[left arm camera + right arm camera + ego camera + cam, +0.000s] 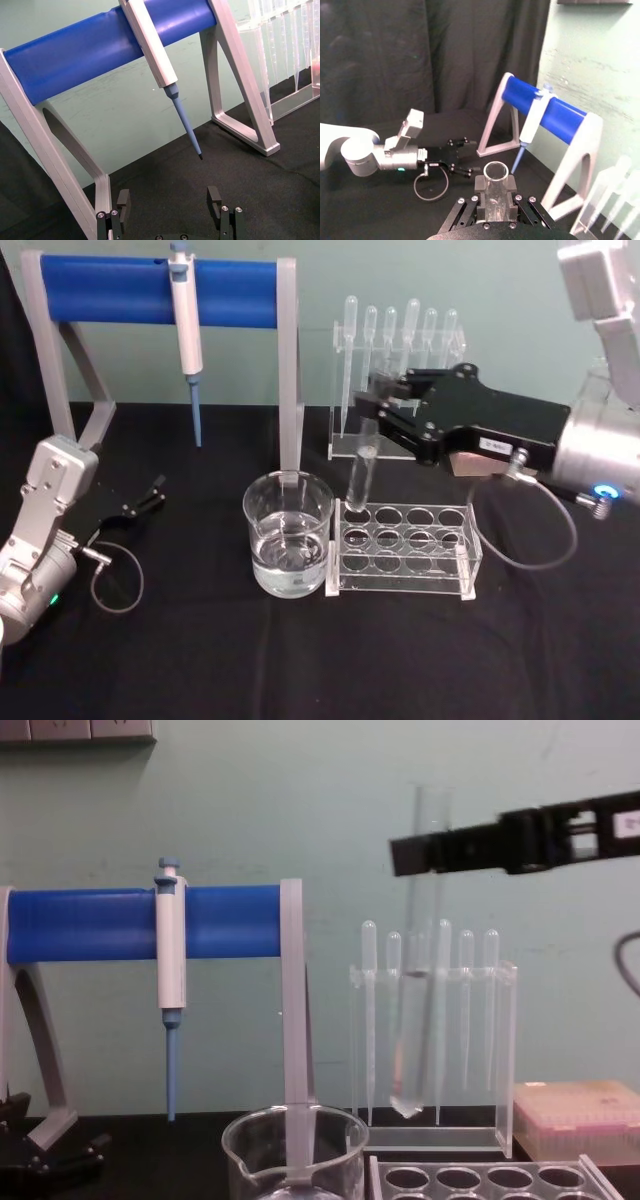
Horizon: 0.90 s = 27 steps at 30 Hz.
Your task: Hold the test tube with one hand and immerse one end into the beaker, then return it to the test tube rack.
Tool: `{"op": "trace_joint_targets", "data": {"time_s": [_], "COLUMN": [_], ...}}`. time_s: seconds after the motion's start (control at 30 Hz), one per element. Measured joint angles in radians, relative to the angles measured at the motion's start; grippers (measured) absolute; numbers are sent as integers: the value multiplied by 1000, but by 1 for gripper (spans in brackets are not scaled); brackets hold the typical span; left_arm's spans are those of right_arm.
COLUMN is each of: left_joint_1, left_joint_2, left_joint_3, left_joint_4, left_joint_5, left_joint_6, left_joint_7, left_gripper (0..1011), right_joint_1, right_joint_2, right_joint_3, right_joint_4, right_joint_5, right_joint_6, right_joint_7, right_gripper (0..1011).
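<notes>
My right gripper is shut on the upper part of the test tube, a long clear glass tube that hangs slightly tilted. In the chest view the test tube has its rounded bottom a little above the clear rack, with the right gripper across it near the top. Its open rim shows between the fingers in the right wrist view. The beaker stands left of the rack, holding clear liquid, apart from the tube. My left gripper rests open at the table's left.
A blue-barred stand with a white and blue pipettor hanging from it stands behind the beaker. A clear holder with several thin pipettes is at the back. A pink box lies at the right.
</notes>
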Motion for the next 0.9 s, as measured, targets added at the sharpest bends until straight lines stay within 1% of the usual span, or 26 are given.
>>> {"op": "trace_joint_targets", "data": {"time_s": [0.1, 0.27, 0.4, 0.53, 0.73, 0.9], "left_joint_1": [0, 0, 0, 0, 0, 0], "left_joint_2": [0, 0, 0, 0, 0, 0], "left_joint_3": [0, 0, 0, 0, 0, 0], "left_joint_4": [0, 0, 0, 0, 0, 0], "left_joint_5": [0, 0, 0, 0, 0, 0], "left_joint_6": [0, 0, 0, 0, 0, 0], "left_joint_7": [0, 0, 0, 0, 0, 0], "left_gripper": [1000, 1000, 1000, 1000, 1000, 1000], "right_joint_1": [-42, -71, -89, -99, -101, -97], "right_joint_2": [37, 66, 78, 77, 61, 34], "right_joint_3": [22, 31, 32, 29, 20, 6], "right_joint_4": [-9, -5, 14, 35, 62, 92], "right_joint_5": [18, 22, 15, 6, -9, -27], "right_joint_6": [-23, -45, -61, -74, -90, -101], "right_joint_7": [-15, -26, -34, -37, -37, -37], "right_gripper": [227, 227, 227, 227, 227, 227]}}
